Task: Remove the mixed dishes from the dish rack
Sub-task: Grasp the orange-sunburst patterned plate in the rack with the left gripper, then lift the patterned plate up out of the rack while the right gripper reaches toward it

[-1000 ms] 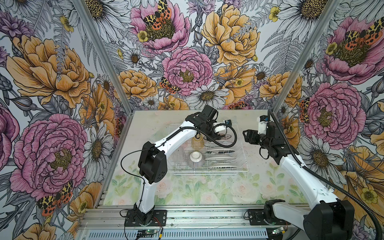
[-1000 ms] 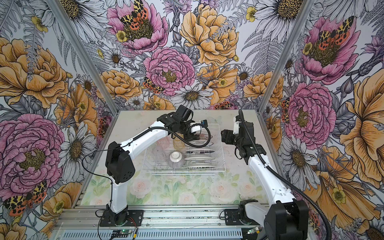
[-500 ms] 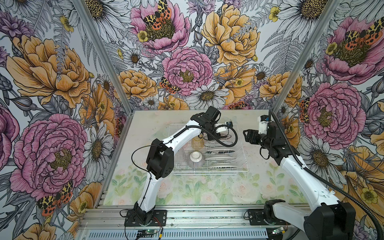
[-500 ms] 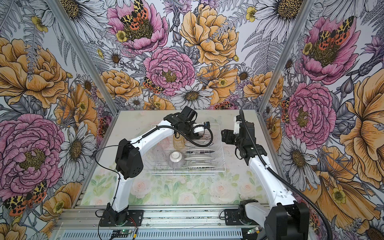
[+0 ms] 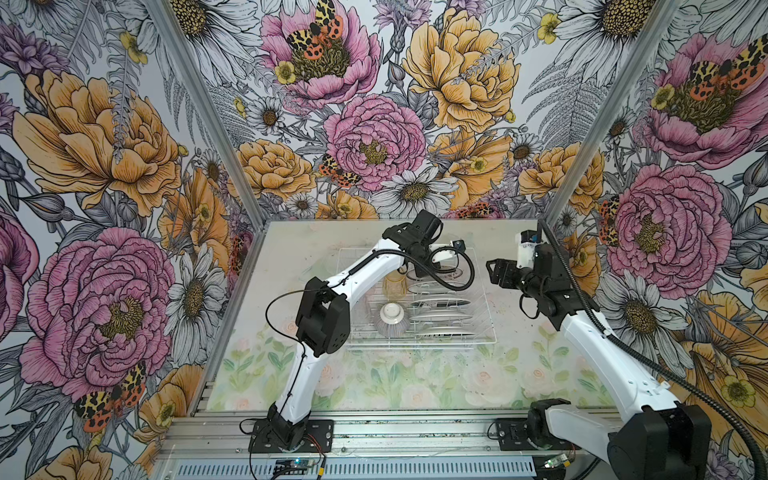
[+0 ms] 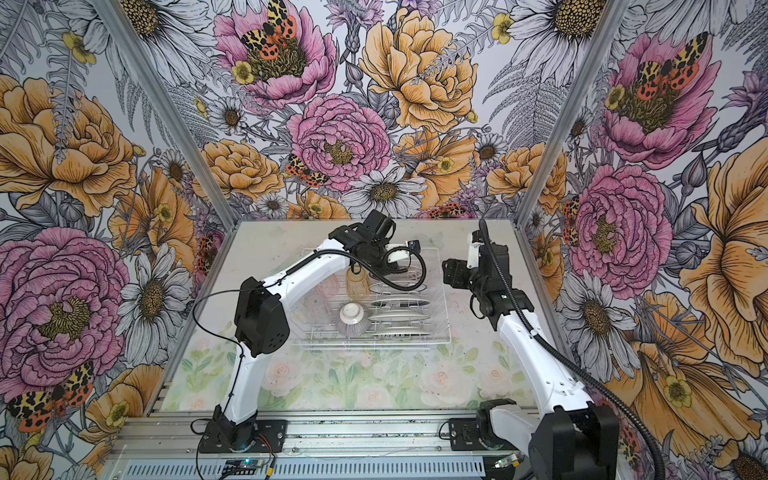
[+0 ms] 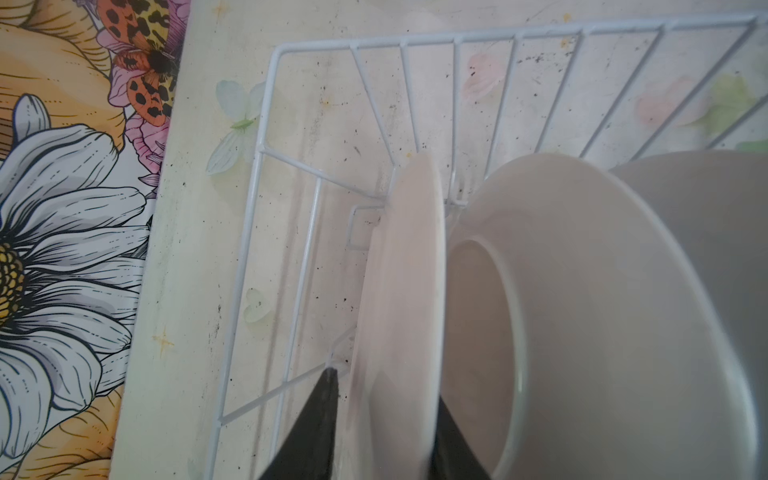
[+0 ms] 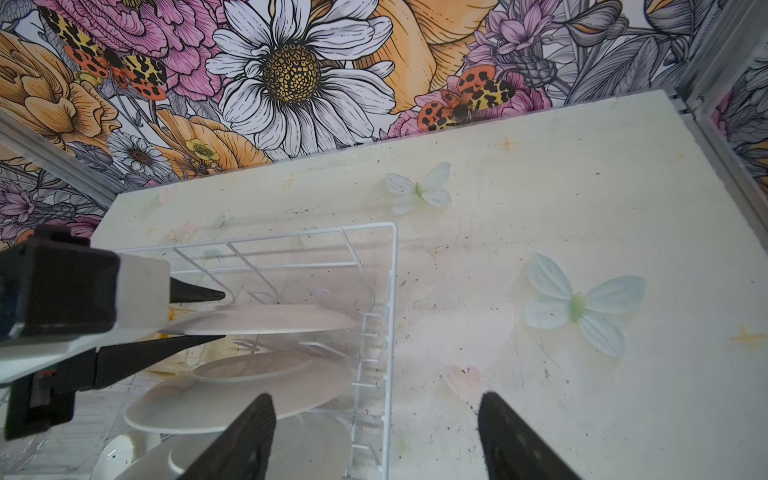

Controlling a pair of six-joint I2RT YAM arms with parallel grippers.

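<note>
The light is bright and even, shadows are soft, and the nearest plate (image 7: 399, 291) looks a bit blurry.

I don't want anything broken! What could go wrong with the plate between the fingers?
The left gripper straddles the back plate at its rim, with a gap showing, so it could slip. The next plate sits close beside it in the dish rack, so lifting crookedly might knock them together.

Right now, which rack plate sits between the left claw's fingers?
The rearmost plate, at the row's back end: the left claw straddles its rim. The other plates, in front of it, stand untouched.
</note>
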